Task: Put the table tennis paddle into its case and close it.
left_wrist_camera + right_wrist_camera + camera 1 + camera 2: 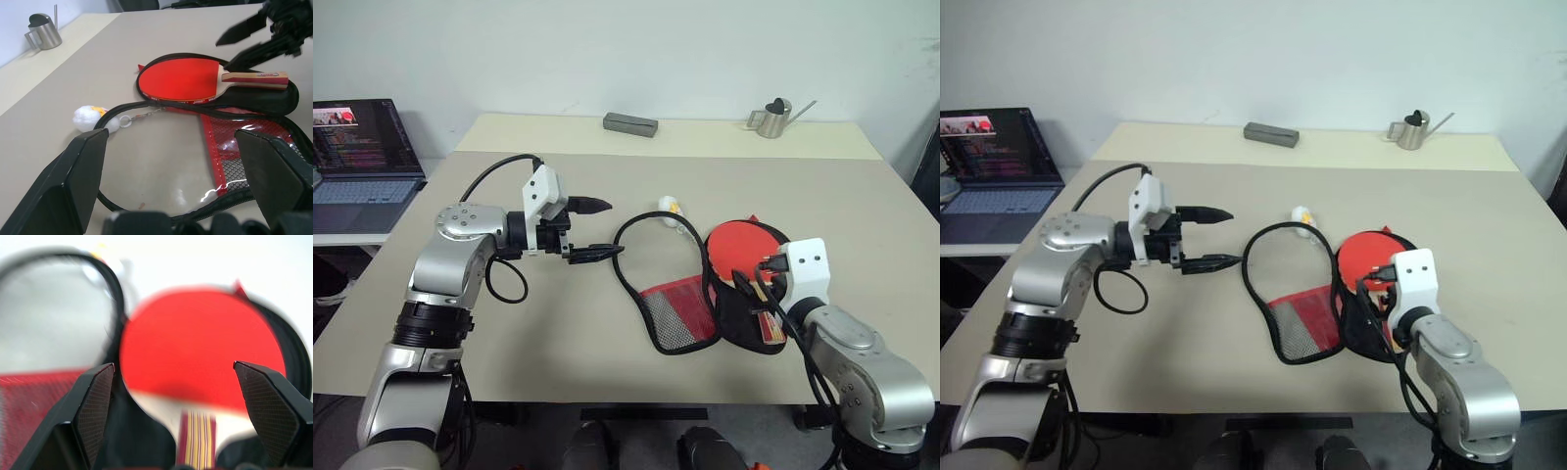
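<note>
The table tennis paddle (744, 245) lies red face up in the black half of its case (680, 313), handle toward the near table edge. The case is unzipped: its red and mesh flap is spread to the left, and the zipper edge (641, 227) forms a loop on the table. A white ball charm (668, 207) rests by the loop's far side. My right gripper (756, 274) hovers open just above the paddle's handle (195, 431), holding nothing. My left gripper (607, 230) is open and level at the loop's left side, its lower finger close to the zipper edge.
A laptop (362, 157) stands on a side desk at the left. A grey block (630, 123) and a small metal watering can (771, 119) sit at the far end of the table. The near table edge runs just below the case.
</note>
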